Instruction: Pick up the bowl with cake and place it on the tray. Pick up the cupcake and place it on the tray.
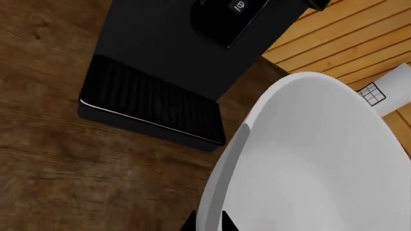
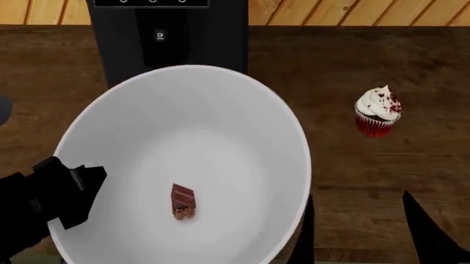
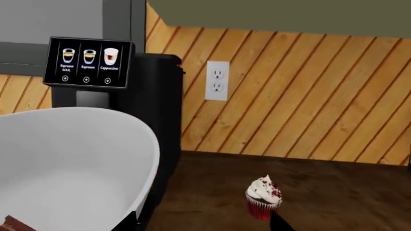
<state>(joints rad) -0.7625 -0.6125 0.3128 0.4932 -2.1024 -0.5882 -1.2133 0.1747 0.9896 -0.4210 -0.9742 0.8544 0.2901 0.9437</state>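
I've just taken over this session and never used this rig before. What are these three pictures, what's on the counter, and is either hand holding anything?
You are driving a simulated wheeled robot with two arms. One picture comes from its head, looking down over both arms; the other two come from cameras near each hand.

In the head view, the big white bowl fills most of the frame, with a small brown cake slice inside. The left hand is at the bowl's rim and appears to grip it; the left wrist view shows its fingertips either side of the rim. The bowl looks lifted, though that is hard to confirm.

The cupcake stands alone on the wooden counter, untouched. The right hand hovers open and empty near it. Behind stands a black coffee machine. No tray is visible.
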